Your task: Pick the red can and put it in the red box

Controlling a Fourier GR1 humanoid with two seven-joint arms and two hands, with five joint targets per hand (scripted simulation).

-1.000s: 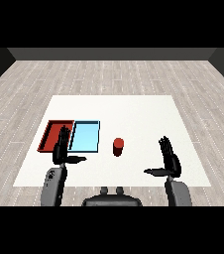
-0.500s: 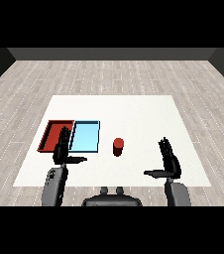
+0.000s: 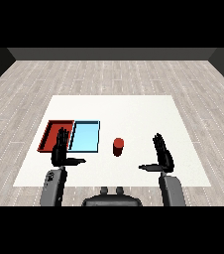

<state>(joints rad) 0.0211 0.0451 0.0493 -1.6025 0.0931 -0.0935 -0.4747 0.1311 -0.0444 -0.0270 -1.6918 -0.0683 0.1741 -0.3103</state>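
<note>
On the white table (image 3: 134,106) we see the red can (image 3: 118,147) standing upright, out in the open, just to the right of the light blue tray (image 3: 84,137) and apart from it. Beside that tray, touching it along its left edge, lies the red tray (image 3: 52,130); the two sit side by side toward the table's left half.

We find both hands raised above the near part of the table, neither one touching the can or either tray. Our left hand (image 3: 60,151) is released, its fingers straight and pointing up and away, its thumb stuck out toward the middle; in the view it overlaps the near corner where the red and blue trays meet. Our right hand (image 3: 164,157) is likewise released, fingers straight and held together, thumb pointing inward toward the can. The can stands between the two hands, nearer the middle of the table, with bare tabletop on either side of it. Both grey forearms (image 3: 54,186) come in from the lower corners.
</note>
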